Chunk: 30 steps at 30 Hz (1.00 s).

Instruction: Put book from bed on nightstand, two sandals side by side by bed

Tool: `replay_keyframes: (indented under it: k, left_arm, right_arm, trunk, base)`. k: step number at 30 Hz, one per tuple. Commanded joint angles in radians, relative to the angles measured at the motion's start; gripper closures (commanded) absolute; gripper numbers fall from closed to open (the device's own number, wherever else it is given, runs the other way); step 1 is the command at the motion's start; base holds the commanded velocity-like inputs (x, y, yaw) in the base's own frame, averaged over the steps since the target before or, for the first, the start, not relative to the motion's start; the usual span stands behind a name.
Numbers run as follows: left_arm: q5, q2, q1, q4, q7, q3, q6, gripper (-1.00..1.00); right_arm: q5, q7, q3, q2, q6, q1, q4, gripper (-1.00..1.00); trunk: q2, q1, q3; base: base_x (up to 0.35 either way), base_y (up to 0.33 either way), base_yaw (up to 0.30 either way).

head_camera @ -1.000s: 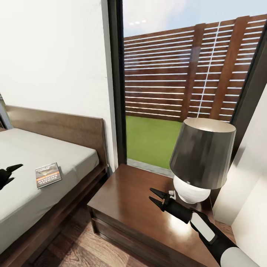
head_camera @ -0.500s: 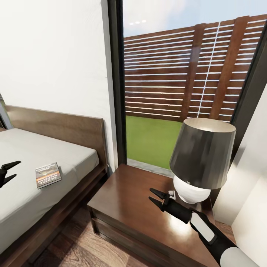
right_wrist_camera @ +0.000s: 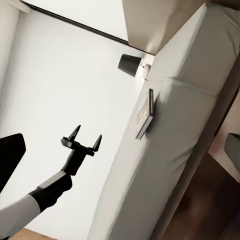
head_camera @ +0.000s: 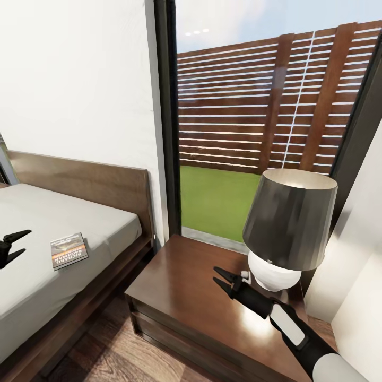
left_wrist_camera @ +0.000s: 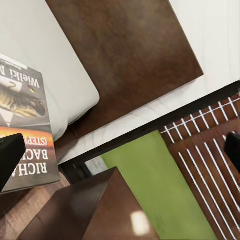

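The book [head_camera: 69, 250] lies flat on the bed's light-grey mattress [head_camera: 79, 217], near the edge that faces the nightstand [head_camera: 180, 286]. My left gripper [head_camera: 26, 241] hovers open just left of the book, a short gap away. In the left wrist view the book [left_wrist_camera: 25, 125] sits close beside one dark fingertip [left_wrist_camera: 10, 157]. My right gripper [head_camera: 215, 276] stands open and empty above the nightstand top, beside the lamp's white base [head_camera: 273, 275]. The right wrist view looks across at the book [right_wrist_camera: 145, 116] and the open left gripper [right_wrist_camera: 88, 134]. The sandals are out of view.
A dark-shaded lamp [head_camera: 291, 220] takes up the nightstand's back right. The wooden headboard [head_camera: 90, 183] backs the bed. A tall black-framed window [head_camera: 164, 116] with a slatted fence behind it stands past the nightstand. Plank floor [head_camera: 114, 353] runs between bed and nightstand.
My left gripper's fingers have spread a little wider and it has shifted slightly at the picture's left edge. The right gripper has barely moved. The book lies where it was.
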Motion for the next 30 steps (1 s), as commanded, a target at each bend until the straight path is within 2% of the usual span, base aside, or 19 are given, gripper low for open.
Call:
replay_keyframes:
  k: [1,15,30]
  left_arm:
    - [-0.005,0.000,-0.001,0.001,-0.002,0.008,0.009,-1.00]
    - [-0.005,-0.001,-0.001,-0.001,0.002,0.008,0.098,-1.00]
    - [-0.007,0.000,-0.001,-0.001,0.003,0.008,0.106,-1.00]
  right_arm:
    - [-0.010,0.000,0.003,0.001,0.002,-0.001,0.000,-1.00]
    - [-0.008,0.001,0.000,0.012,-0.031,-0.001,0.001,-1.00]
    - [-0.012,0.002,-0.003,0.014,-0.084,0.002,0.004,-1.00]
  trunk:
    - [0.000,0.000,-0.001]
    - [0.000,0.000,-0.001]
    - [0.000,0.000,-0.001]
  base:
    - [0.000,0.000,0.000]
    - [0.000,0.000,0.000]
    - [0.000,0.000,0.000]
